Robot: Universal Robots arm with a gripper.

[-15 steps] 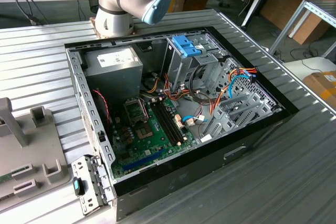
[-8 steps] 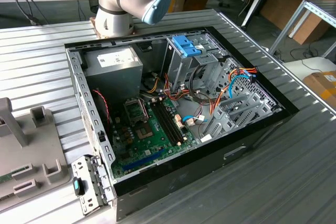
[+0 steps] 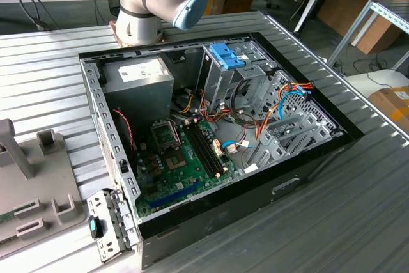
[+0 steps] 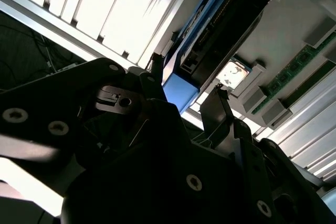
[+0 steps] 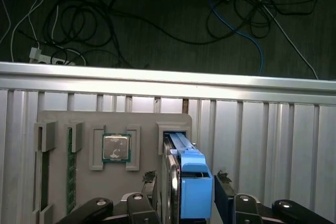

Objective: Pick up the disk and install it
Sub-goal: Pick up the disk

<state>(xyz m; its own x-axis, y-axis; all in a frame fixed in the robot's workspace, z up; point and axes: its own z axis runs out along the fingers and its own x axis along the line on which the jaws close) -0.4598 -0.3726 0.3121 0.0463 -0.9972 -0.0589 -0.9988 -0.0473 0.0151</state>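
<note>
the disk (image 5: 195, 190) stands edge-on inside the gripper (image 5: 186, 178).

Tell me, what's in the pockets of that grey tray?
The grey tray holds a square silver chip in one pocket and a green strip in a narrow slot. The disk, blue-framed, stands on edge at another slot; its lower part is covered.

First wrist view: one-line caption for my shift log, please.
Open fingers straddle the blue-framed disk, standing on edge in the grey holder, with a processor chip seated alongside.
</note>
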